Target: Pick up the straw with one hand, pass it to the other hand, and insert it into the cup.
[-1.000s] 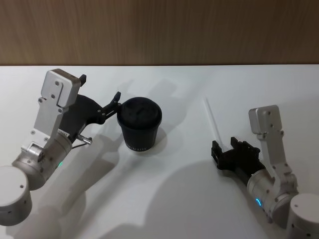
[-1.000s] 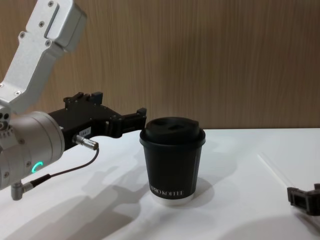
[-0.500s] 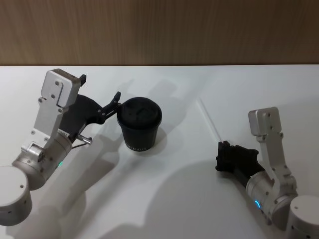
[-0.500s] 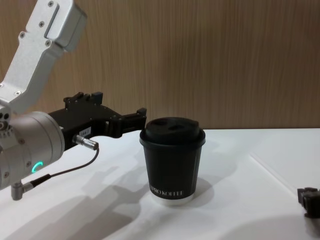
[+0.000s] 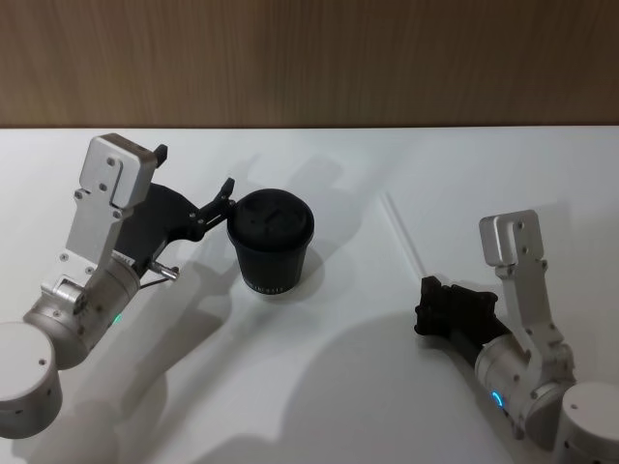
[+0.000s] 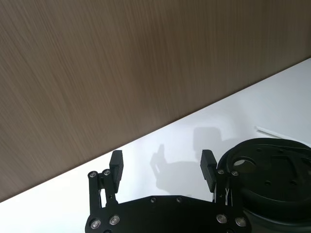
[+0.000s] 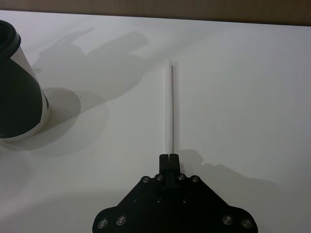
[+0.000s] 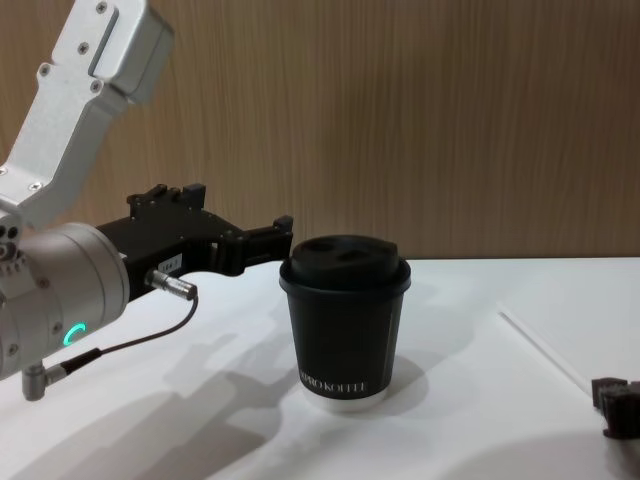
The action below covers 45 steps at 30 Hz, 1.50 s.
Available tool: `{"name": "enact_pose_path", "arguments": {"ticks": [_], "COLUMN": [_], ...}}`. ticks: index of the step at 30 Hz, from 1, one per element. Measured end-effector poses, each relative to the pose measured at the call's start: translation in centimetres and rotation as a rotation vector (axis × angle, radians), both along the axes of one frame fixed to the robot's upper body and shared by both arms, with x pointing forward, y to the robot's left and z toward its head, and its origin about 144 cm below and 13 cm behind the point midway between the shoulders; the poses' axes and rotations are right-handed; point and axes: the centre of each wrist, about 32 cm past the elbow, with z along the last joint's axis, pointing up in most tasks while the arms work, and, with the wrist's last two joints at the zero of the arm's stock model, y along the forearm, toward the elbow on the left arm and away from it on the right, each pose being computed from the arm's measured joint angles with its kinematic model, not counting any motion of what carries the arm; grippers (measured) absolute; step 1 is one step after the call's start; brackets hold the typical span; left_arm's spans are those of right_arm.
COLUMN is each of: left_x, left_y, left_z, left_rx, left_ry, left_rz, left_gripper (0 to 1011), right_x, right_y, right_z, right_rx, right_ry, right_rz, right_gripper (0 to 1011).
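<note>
1. Right gripper (image 7: 168,158): all black, low over the white table (image 5: 319,387), at about 4 o'clock from the cup (image 5: 271,246) in the head view. Its two fingers are pressed together on the near end of the straw (image 5: 401,235).
2. Left gripper (image 6: 162,164): at about 10 o'clock from the cup in the head view, up at lid height. Its fingers are spread wide with nothing between them. One fingertip is just beside the lid (image 8: 345,255); I cannot tell whether they touch.
3. Count: two grippers, one straw, and one black paper cup with one domed black lid. The cup stands upright on the table.
4. Straw's place: well apart from the cup, at roughly 3 o'clock from it in the head view, with bare table between them.
5. Straw's direction: its long axis runs straight out from the right fingertips. The free end points toward about 11 o'clock in the head view, away from the robot and toward the wood-panelled wall (image 5: 309,58).
6. Hard to make out:
   - The straw is white on a white table and reads as a faint line in the head and chest views.
   - I cannot tell whether its far end lies on the table or is raised.
   - Its gripped end is hidden between the fingers.
7. Cut off:
   - The chest view's lower right corner shows just the tip of the right gripper.
   - The right wrist view's edge clips the cup.
   - The left wrist view shows part of the lid at its border.
</note>
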Motion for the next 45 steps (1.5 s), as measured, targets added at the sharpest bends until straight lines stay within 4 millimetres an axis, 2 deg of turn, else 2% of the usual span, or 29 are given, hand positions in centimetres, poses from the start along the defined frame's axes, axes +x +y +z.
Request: {"name": "enact_pose_path", "arguments": {"ticks": [9, 22, 45], "left_x": [0.0, 0.0, 0.0], "left_y": [0.0, 0.0, 0.0], "left_z": [0.0, 0.0, 0.0], "left_rx": [0.000, 0.000, 0.000], "left_ry": [0.000, 0.000, 0.000], "left_rz": [0.000, 0.000, 0.000], "left_gripper": [1003, 1003, 1003], "right_x": [0.1, 0.5, 2.8], "right_y": [-0.1, -1.1, -4.6], "right_z": [0.4, 2.1, 5.4], "right_rx": [0.007, 0.025, 0.088], "right_ry": [-0.049, -0.199, -0.508], "right_rz": [0.007, 0.041, 0.265], "right_gripper": [2, 2, 2]}}
